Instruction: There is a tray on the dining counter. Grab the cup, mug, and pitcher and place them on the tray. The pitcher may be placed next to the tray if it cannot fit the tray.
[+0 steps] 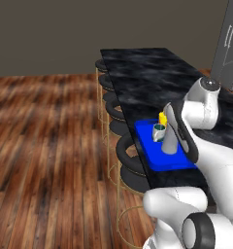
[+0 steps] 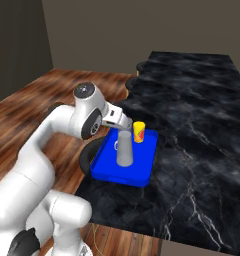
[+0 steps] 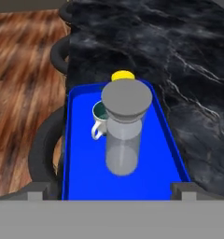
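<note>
The bright blue tray [image 3: 81, 168] [image 2: 142, 165] [image 1: 159, 159] lies near the edge of the black marble dining counter [image 2: 202, 110]. The grey pitcher [image 3: 123, 135] [image 2: 125, 148] [image 1: 169, 143] stands upright in the middle of it. The white mug [image 3: 99, 119] [image 1: 158, 131] sits just beside the pitcher with its handle [image 2: 115, 145] showing. The yellow cup [image 3: 122, 75] [image 2: 138, 132] [image 1: 162, 118] stands behind them on the tray's far part. My gripper [image 3: 111, 190] [image 2: 126, 125] hovers open, above and slightly back from the pitcher, holding nothing.
Round black stools [image 1: 130, 155] [image 3: 44, 144] with gold legs line the counter's edge beside the tray. Wooden floor [image 1: 45, 146] lies beyond them. The counter top [image 1: 147, 78] stretches far past the tray. A grey appliance [image 1: 230, 44] stands at the far right.
</note>
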{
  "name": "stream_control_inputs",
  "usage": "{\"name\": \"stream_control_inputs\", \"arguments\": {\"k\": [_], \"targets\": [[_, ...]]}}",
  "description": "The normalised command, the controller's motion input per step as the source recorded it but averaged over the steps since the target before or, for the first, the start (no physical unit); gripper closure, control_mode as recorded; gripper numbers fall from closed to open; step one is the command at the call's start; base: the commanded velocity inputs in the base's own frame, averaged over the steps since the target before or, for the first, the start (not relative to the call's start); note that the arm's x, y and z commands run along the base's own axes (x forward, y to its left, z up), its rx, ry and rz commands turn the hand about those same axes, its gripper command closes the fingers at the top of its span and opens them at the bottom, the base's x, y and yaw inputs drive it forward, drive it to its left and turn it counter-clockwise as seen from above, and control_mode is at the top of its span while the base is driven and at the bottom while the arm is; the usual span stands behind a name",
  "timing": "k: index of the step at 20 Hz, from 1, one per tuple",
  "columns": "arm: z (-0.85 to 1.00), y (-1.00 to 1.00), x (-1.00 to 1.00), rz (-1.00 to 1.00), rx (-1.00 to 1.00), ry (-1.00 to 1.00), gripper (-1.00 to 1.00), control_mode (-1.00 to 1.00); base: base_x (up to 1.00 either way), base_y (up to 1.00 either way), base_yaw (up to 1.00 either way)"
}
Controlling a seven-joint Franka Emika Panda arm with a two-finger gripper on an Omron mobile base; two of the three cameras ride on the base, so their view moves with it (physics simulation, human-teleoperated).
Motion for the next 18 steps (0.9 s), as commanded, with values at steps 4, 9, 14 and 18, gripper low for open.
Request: {"name": "stream_control_inputs", "arguments": {"k": [4,9,14,18], "targets": [[0.60,0.29,-0.57,0.00,0.00,0.00,-1.00,-1.00,0.00,0.00,0.00],[0.44,0.21,-0.70,0.00,0.00,0.00,-1.00,-1.00,0.00,0.00,0.00],[0.29,0.22,-0.77,0.00,0.00,0.00,-1.00,-1.00,0.00,0.00,0.00],[0.12,0.24,-0.67,0.00,0.00,0.00,-1.00,-1.00,0.00,0.00,0.00]]}}
